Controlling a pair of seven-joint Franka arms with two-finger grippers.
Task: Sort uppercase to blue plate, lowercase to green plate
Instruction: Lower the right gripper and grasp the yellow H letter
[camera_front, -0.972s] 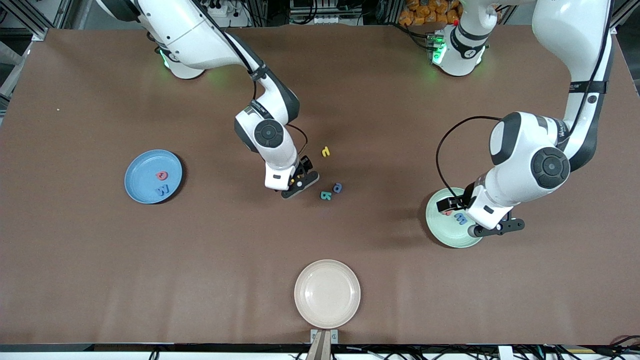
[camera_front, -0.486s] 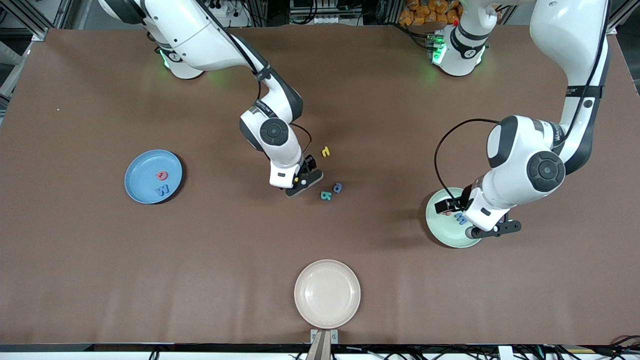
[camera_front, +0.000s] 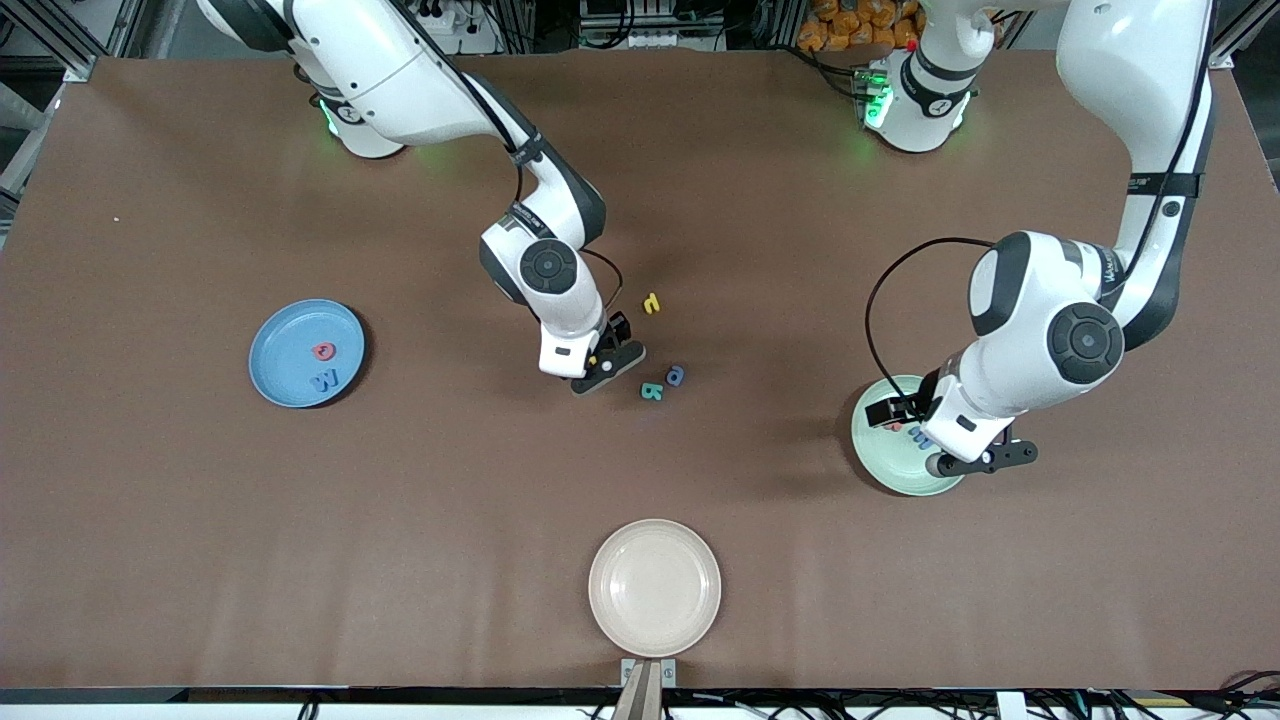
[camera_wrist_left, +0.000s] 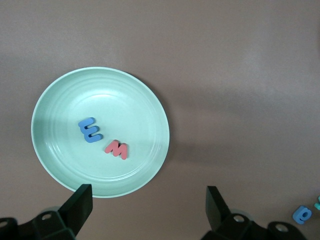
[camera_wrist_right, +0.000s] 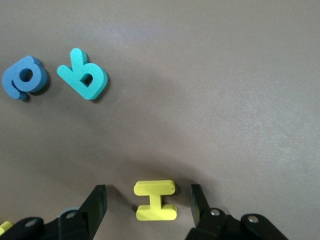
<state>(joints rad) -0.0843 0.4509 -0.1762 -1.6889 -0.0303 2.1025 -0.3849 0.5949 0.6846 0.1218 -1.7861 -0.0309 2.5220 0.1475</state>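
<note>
The right claw (camera_wrist_right: 148, 202) was down at the surface (camera_front: 200, 520) near the middle, its two fingers (camera_wrist_right: 95, 202) standing on either side of the yellow H (camera_wrist_right: 155, 200) with a gap showing on each side, so it was open around the letter and had hold of nothing yet. The step in hand looked like the pinch on that H, an uppercase letter bound for the blue plate (camera_front: 275, 375). To do it well, the fingers should meet the H squarely across its two bars and stay low enough to catch the thin foam rather than slide over it, and the letter should sit centred between them so it does not twist as they close. Just beside the claw lay the teal letter (camera_wrist_right: 83, 75) and a rounded blue letter (camera_wrist_right: 24, 77), and the small yellow hooked letter (camera_front: 651, 302) lay farther from the front camera; the lift should go straight up so none of these is nudged. The blue plate, toward the right arm's end, already held a red ring-shaped letter (camera_front: 323, 351) and a blue M/W (camera_front: 325, 379). The left claw (camera_wrist_left: 147, 207) waited wide open and empty over the green plate (camera_wrist_left: 55, 100), in which lay a blue letter (camera_wrist_left: 90, 130) and a red w (camera_wrist_left: 117, 149).
</note>
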